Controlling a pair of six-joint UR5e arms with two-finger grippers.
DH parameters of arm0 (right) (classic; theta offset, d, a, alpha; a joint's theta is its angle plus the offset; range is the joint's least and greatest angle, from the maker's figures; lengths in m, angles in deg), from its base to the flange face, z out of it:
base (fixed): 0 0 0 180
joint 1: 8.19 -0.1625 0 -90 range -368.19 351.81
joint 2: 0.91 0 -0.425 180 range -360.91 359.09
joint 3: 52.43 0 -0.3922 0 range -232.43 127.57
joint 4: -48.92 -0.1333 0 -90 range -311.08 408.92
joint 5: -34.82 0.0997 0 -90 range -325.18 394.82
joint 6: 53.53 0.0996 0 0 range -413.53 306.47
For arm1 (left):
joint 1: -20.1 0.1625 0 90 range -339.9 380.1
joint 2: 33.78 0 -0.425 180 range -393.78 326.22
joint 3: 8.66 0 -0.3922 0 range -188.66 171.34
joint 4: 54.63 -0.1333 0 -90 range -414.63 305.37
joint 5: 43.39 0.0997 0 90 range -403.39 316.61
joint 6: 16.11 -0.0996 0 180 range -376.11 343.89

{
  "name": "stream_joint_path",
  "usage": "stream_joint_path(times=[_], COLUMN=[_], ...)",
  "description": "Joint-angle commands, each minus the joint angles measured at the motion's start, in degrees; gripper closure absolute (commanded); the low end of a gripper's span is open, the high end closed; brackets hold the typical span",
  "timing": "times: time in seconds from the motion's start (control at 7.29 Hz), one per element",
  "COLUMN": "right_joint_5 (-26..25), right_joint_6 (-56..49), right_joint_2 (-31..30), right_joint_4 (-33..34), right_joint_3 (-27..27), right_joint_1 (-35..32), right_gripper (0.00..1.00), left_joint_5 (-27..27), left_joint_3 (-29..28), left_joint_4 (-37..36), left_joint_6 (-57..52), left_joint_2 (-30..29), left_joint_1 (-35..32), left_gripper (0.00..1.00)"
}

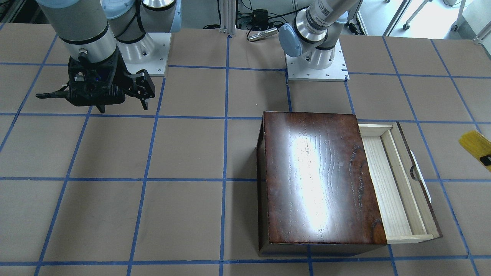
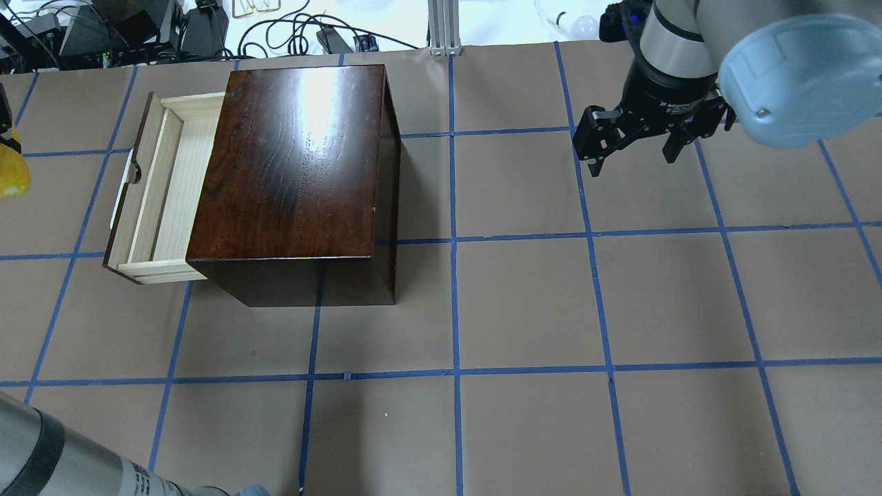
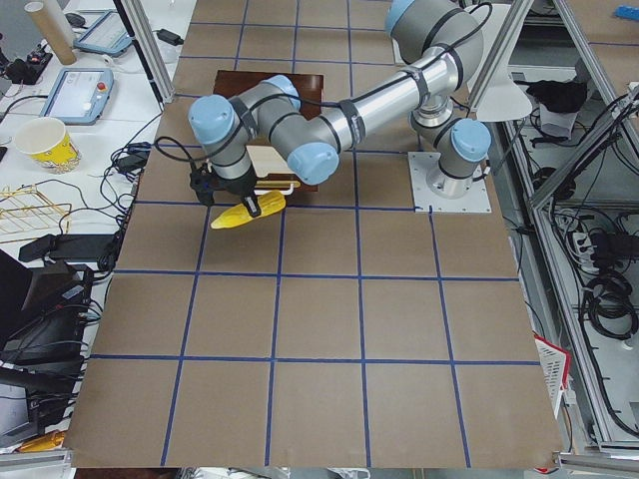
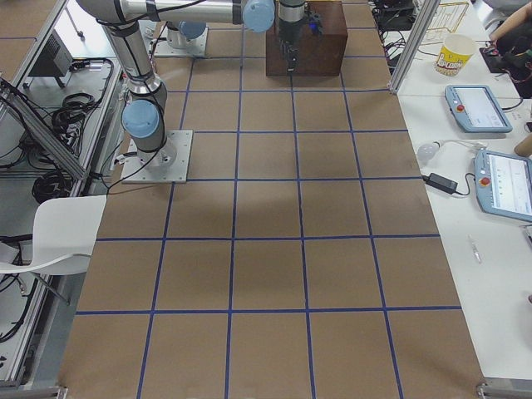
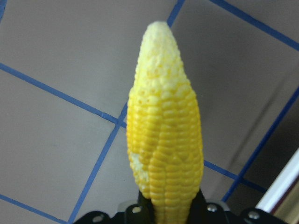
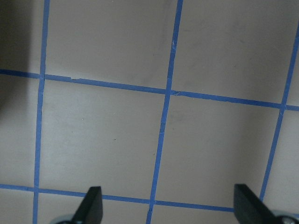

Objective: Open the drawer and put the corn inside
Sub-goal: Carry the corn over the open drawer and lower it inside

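The dark reddish-brown box [image 1: 318, 176] stands on the table, also in the overhead view [image 2: 296, 165]. Its pale-wood drawer [image 1: 399, 180] is pulled out and looks empty, with the white loop handle [image 1: 420, 176] on its dark front; it also shows from overhead [image 2: 165, 186]. My left gripper [image 5: 163, 212] is shut on the yellow corn [image 5: 163, 135] and holds it above the table, just beyond the drawer's front [image 1: 473, 143] [image 2: 12, 176] [image 3: 248, 212]. My right gripper [image 1: 123, 107] [image 2: 634, 162] [image 6: 168, 205] is open and empty, far from the box.
The brown table carries a blue tape grid [image 2: 455, 238]. The arm bases [image 1: 316, 69] [image 1: 147, 57] stand at the robot's side. Cables and devices [image 2: 207, 27] lie beyond the table's far edge, behind the box.
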Motion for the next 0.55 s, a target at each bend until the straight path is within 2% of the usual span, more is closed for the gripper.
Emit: stream_joint_path(times=[0.0,0.41], right_joint_5=[0.1,0.1], right_joint_6=[0.0,0.0], right_joint_2=[0.0,0.0], right_joint_4=[0.0,0.0], right_joint_3=[0.0,0.0], right_joint_1=[0.0,0.0], right_gripper=[0.0,0.0], left_joint_5=[0.8,1.3], left_joint_3=[-0.4,3.4], left_joint_4=[2.2,2.0], left_joint_6=[-3.8,-9.1], left_joint_2=[3.1,4.3], left_joint_1=[-7.0,-12.6], left_gripper=[1.0,1.0])
